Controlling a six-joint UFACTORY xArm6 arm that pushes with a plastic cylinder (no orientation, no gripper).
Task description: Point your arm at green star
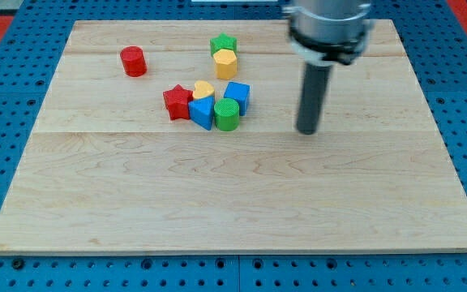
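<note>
No pincer on rig; only straight dark rod, so nothing grasped. My tip [307, 130] rests on pale wooden counter [233, 211], right of centre, apart from all blocks. Green star-shaped block [224, 44] near far edge, touching yellow hexagonal block [226, 63] just below. Green cylinder [226, 115] in central cluster: likely decoy. Judgement: tip needs move toward far edge, leftward.

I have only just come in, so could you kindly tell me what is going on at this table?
My tip rests on the wooden board, touching no block. The green star, which I am to point at, sits toward the view's top, against a yellow block. My tip is to the view's right of it and lower, also right of a cluster with the green cylinder.
</note>
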